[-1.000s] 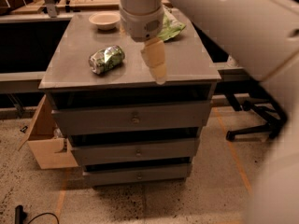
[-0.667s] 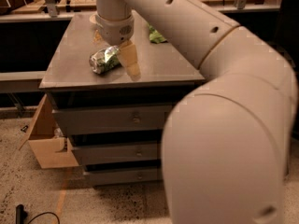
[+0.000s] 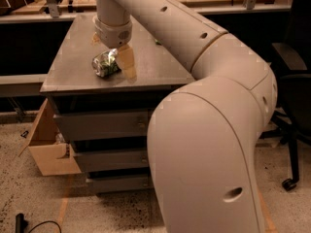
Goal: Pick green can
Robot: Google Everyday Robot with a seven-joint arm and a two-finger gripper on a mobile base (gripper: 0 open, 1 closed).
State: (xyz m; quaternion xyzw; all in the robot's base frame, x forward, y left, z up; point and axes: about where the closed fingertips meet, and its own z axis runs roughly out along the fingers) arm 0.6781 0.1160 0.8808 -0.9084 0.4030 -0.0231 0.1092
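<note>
Looking from big to small, you have the arm point(image 3: 209, 130) filling the right of the view and reaching over the grey drawer cabinet point(image 3: 68, 72), with a cardboard box point(image 3: 48, 149) on the floor at its left foot. On the cabinet top, near the front edge and left of centre, the green can point(image 3: 106, 63) lies on its side, crushed and shiny. The gripper point(image 3: 127, 67) hangs from the wrist right above it, its tan tip just beside the can on the right and close to the top. It is fully open and has no hold; the can looks to be resting on the cabinet. For a clean pick, centre the gripper over the can's middle before closing. Dented metal is likely to slip, so squeeze across the narrow body. Lift straight up, away from the edge.
</note>
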